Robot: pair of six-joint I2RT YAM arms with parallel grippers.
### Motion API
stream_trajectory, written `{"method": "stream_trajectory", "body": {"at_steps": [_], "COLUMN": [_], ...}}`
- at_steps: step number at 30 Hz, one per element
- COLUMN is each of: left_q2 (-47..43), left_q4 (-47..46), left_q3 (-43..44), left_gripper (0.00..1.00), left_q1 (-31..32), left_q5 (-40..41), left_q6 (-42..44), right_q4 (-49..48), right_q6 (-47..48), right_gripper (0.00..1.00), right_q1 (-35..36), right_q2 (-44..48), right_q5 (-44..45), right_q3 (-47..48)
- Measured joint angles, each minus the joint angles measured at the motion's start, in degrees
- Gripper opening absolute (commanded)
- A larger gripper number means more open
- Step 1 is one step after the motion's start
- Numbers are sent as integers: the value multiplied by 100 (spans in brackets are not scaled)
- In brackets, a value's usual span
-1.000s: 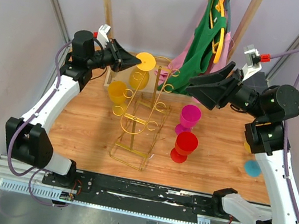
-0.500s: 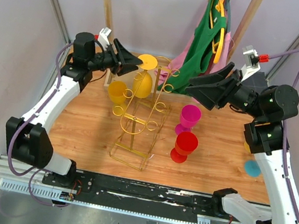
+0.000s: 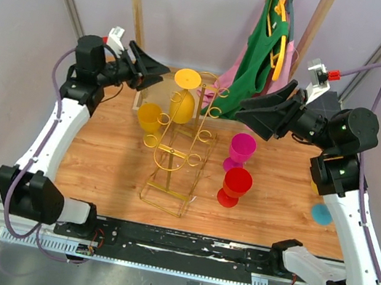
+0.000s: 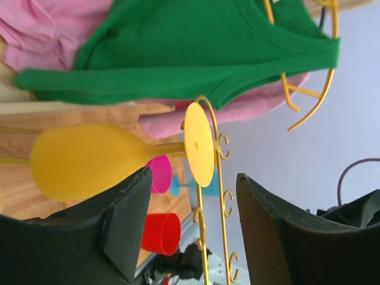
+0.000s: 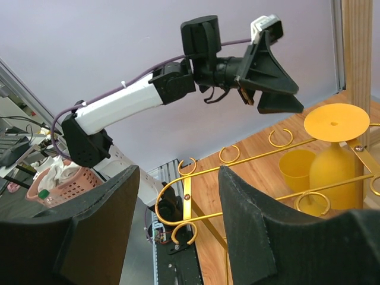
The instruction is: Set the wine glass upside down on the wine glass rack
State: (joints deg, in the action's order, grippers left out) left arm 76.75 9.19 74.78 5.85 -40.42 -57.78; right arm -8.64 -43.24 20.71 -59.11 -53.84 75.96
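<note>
A yellow wine glass [image 3: 182,104] hangs upside down on the gold wire wine glass rack [image 3: 177,156], foot [image 3: 188,78] up. My left gripper [image 3: 159,74] is open and empty, just left of the glass and apart from it. In the left wrist view the glass [image 4: 89,161] and the rack wire [image 4: 217,196] lie ahead of the open gripper [image 4: 193,178]. My right gripper [image 3: 246,118] is open and empty, held high to the right of the rack. The right wrist view shows the rack [image 5: 202,172] between its open fingers and the glass [image 5: 332,166] beyond.
A second yellow glass [image 3: 149,117] is at the rack's left. A magenta glass [image 3: 242,149] and a red glass [image 3: 236,185] stand right of the rack. A cyan piece [image 3: 322,214] lies near the right arm. A wooden clothes rail [image 3: 136,0] with a green garment [image 3: 262,48] stands behind.
My left gripper opened at the yellow glass's foot and pulled back to the left. The glass stays hanging on the rack. The right arm has hardly moved.
</note>
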Motion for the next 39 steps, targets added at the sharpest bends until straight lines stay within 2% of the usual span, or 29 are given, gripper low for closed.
{"method": "stream_trajectory", "body": {"at_steps": [4,10,14,19,27,35,39], "left_q2": [-295,-439,-378,-197,313,774,931], "left_q4": [354,1480,2157,2785,3254,3388,3410], "left_q3": [221,896,901,540,450,581,601], "left_gripper": [64,61,57,57,56,55,49], "left_q1": [-422,-603,-603,-597,-24,107,234], "left_q5": [184,1150,1762,2487,3342,3928,4083], "left_q6": [267,1458,2236,2977,3530,3744,3816], "right_q4": [-2,-7,-9,-24,-57,-17,42], "right_q6": [4,0,0,0,2,92,219], "right_gripper": [57,58,58,58,58,58,58], "right_q1": [0,0,0,0,0,0,0], "right_q2": [0,-15,-26,-39,-140,-149,-149], "right_q5": [-4,-9,-9,-11,-20,-68,-85], "right_q3": [-4,-9,-9,-70,-111,-170,-175]}}
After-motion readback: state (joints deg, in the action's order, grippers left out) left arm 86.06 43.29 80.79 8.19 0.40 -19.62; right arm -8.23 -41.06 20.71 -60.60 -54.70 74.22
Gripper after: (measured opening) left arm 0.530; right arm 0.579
